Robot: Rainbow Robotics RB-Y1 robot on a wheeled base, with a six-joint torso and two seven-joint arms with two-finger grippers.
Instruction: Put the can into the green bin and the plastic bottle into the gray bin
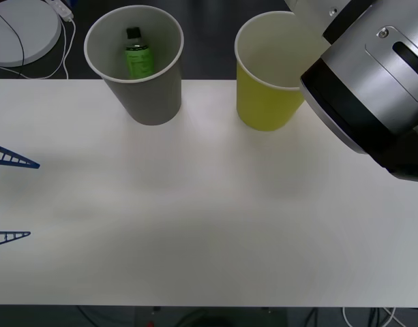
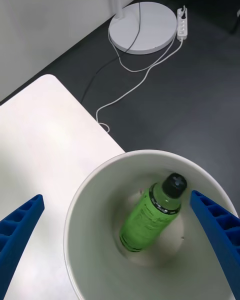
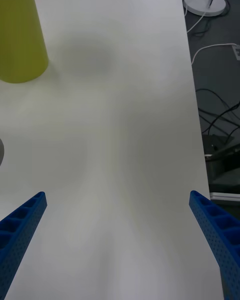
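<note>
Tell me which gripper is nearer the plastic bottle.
Right. The right gripper hangs open above the gray bin, where the plastic bottle lies. The left gripper hovers open over the table at its left edge, apart from both bins.

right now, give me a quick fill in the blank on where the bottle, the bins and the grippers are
1. The plastic bottle lies inside the ____ bin.
2. The green bin stands on the robot's ____ side of the gray bin.
3. The right gripper hangs open directly above the ____ bin.
4. The left gripper sits at the table's left edge with its fingers ____.

Missing words: gray; right; gray; open
</note>
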